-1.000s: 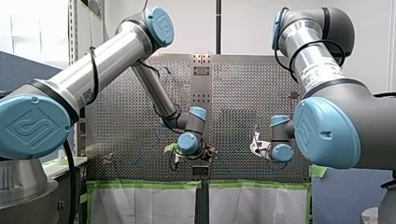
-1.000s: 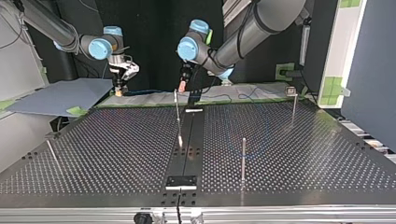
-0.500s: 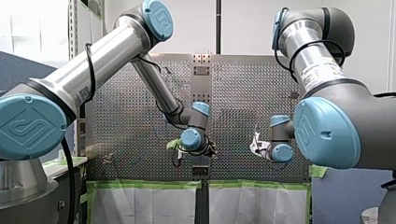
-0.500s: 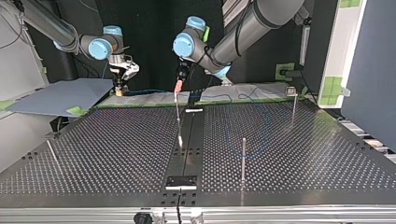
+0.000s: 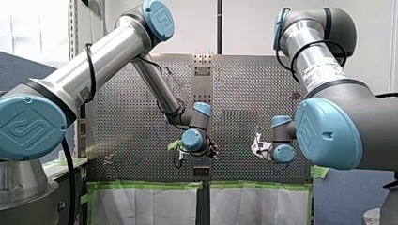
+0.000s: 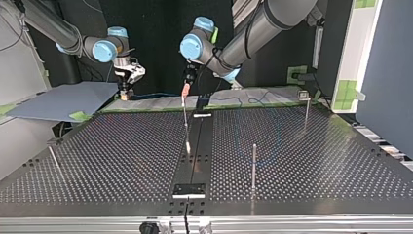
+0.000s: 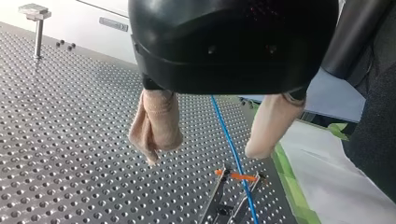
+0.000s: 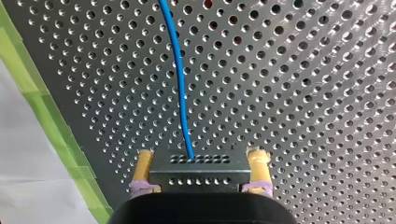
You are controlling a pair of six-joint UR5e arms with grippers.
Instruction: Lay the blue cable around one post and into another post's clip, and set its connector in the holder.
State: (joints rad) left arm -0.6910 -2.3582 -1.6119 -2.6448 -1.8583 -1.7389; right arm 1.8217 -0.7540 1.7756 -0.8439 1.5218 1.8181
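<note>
Between my right gripper's (image 8: pixel 201 157) yellow-padded fingers (image 8: pixel 259 164): the connector (image 8: pixel 198 176), clamped from both sides. It's a dark rectangular block with rows of small holes. Blue cable (image 8: pixel 180 88) exits its middle and runs straight ahead of the gripper over the perforated metal table (image 8: pixel 303 93). Green tape (image 8: pixel 46 121) borders the table beside the gripper.

My left gripper (image 7: pixel 201 155): released, nothing held. Beige pads (image 7: pixel 159 121) look soft and wrinkled, under a smooth black housing. The cable passes below, between the fingers, on to a clip (image 7: pixel 236 176) just ahead of them. The clip is two metal prongs with an orange crosspiece; can't tell if the cable is seated in it.

Only the left wrist view shows that clip close up, plus a flat-capped post (image 7: pixel 35 21) well beyond the gripper. Only the top view shows a tall thin post (image 6: pixel 253 165) standing well apart from both grippers.
</note>
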